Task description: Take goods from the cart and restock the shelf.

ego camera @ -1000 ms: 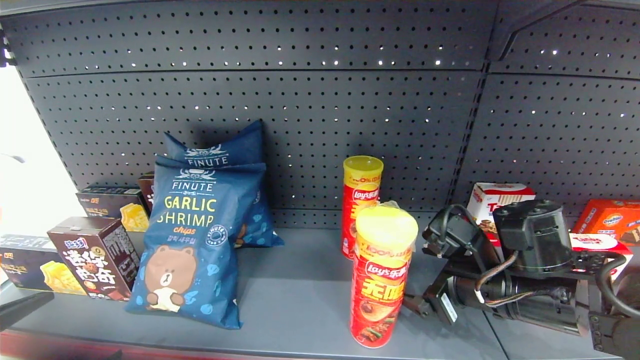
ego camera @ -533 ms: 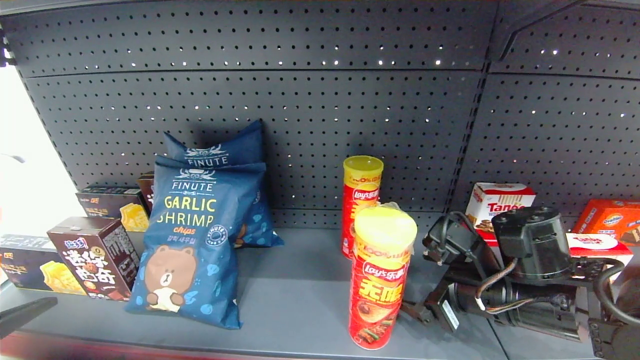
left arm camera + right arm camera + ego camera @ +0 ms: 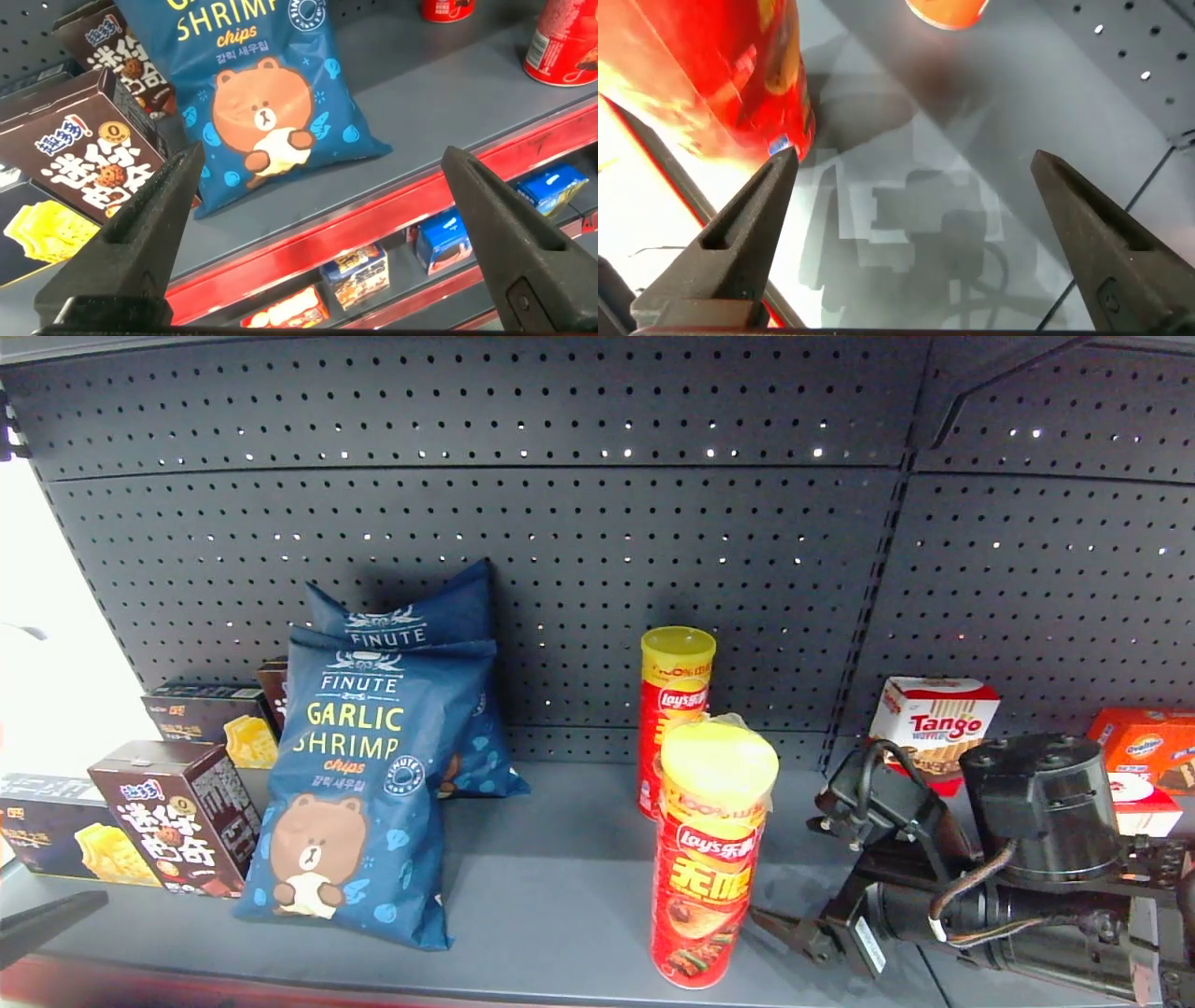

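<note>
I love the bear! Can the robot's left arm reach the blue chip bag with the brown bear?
Probably yes: the left gripper is open before the blue bear chip bag, with nothing between them.

**Right gripper spread wide over the shelf, red can beside 1 finger**

- Right gripper: 2 dark, wedge-shaped fingers set well apart, with nothing between them but bare grey shelf.
- Red can: upright near the shelf's front edge, with yellow and orange print on its wall. 1 fingertip sits just beside its lower wall; contact can't be made out.
- Second can: only its orange-red lower part is seen, farther in toward the back of the shelf, well apart from both fingers.
- Back panel: dark grey and perforated, rising from the shelf's rear edge.
</note>
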{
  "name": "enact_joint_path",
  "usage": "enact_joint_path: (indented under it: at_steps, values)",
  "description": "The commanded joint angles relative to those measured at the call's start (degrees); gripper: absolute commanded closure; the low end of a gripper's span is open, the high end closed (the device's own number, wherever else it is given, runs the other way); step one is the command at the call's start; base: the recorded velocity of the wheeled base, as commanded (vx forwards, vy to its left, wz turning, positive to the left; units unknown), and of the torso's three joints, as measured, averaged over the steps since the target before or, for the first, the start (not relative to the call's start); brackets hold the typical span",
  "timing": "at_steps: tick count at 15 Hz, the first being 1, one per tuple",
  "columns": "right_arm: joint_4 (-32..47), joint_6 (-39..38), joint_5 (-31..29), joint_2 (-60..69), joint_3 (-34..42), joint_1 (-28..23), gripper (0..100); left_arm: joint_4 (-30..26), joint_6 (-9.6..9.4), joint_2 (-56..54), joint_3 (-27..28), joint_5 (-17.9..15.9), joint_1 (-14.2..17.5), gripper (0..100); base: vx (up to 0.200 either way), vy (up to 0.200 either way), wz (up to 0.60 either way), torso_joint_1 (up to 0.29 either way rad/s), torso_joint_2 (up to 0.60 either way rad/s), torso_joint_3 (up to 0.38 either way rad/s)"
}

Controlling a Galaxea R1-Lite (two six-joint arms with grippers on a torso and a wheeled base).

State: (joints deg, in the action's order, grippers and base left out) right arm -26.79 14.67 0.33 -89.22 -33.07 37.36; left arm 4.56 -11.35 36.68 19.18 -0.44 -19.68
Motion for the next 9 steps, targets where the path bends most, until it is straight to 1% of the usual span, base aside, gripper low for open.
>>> enact_joint_path:
  at_steps: [1, 9]
  values:
    - [0.0, 0.0, 0.0, 0.2, -0.4, 0.3, 0, 0.0, 0.01, 0.1, 0.1, 0.0, 0.0, 0, 0.000, 0.000, 0.00, 0.000, 0.00, 0.000]
    - [0.0, -0.1, 0.0, -1.9, -2.1, 1.2, 0, 0.0, 0.01, 0.1, -0.1, 0.0, 0.0, 0, 0.000, 0.000, 0.00, 0.000, 0.00, 0.000]
